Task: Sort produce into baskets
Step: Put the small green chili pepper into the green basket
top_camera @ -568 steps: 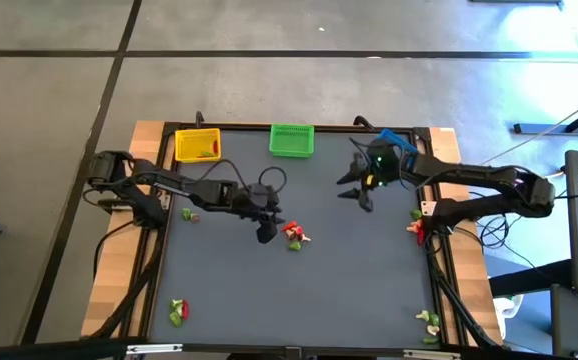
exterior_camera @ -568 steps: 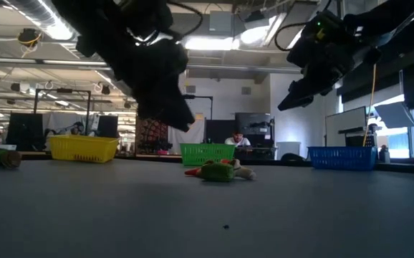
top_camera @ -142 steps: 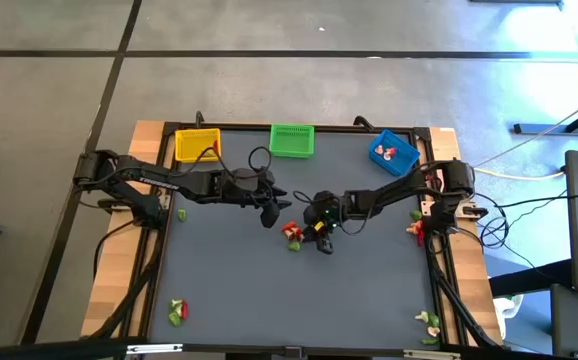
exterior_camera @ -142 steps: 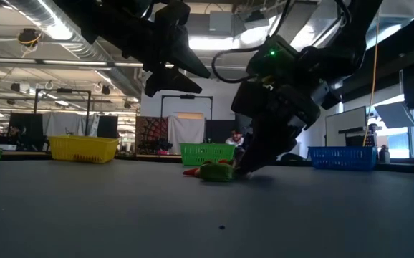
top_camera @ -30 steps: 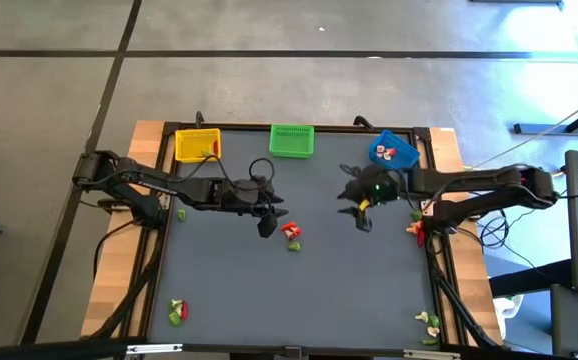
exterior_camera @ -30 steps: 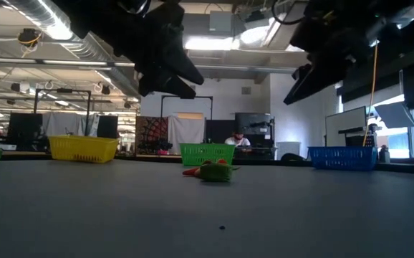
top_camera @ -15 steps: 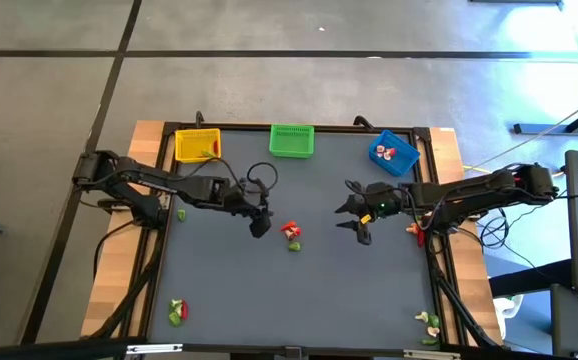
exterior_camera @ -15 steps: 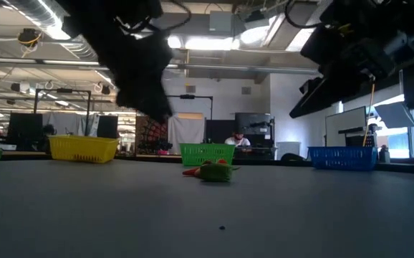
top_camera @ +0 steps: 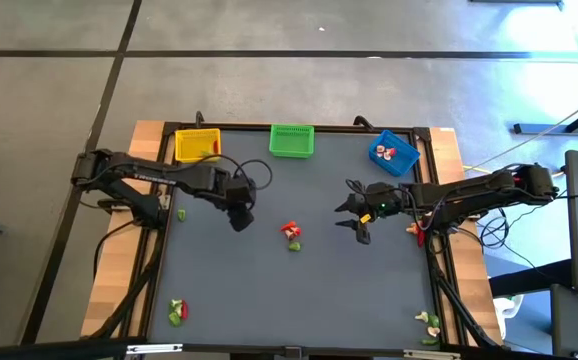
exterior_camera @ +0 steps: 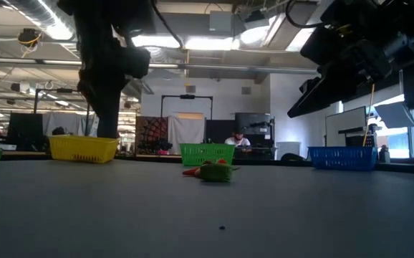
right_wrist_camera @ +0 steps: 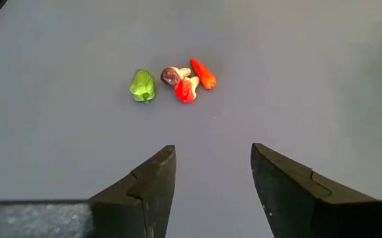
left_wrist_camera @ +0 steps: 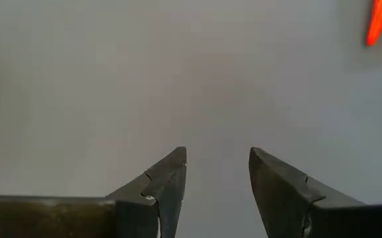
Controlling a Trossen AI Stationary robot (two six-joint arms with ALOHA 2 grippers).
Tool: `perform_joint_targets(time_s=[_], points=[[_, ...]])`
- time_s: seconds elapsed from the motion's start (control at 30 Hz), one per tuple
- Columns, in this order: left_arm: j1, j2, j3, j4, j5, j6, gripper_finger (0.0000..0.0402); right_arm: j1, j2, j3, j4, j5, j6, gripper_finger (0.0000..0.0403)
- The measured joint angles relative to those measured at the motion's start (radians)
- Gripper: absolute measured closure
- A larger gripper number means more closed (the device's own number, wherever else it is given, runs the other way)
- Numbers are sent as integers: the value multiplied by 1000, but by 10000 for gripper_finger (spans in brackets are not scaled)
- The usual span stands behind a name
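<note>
Left hand [top_camera: 240,221], open and empty, has swung away from four middle pieces [right_wrist_camera: 174,82]; three baskets [top_camera: 291,141].

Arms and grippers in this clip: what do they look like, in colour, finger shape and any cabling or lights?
Both arms are dark, near black, and slender with jointed links. The left gripper and right gripper each have two dark, wedge-shaped fingers tapering to angled tips. A black cable loops loosely above the left arm's wrist. A small green light glows on the right arm's wrist. Printed lettering is visible on the left arm.
</note>
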Motion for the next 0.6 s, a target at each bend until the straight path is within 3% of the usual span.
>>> perform_joint_targets(time_s=[0.3,0.6], points=[[74,1,-7,-190,36,-130,163,0,0,0,0,0,2,206],[76,14,-8,-429,37,-300,165,0,0,0,0,0,2,206]])
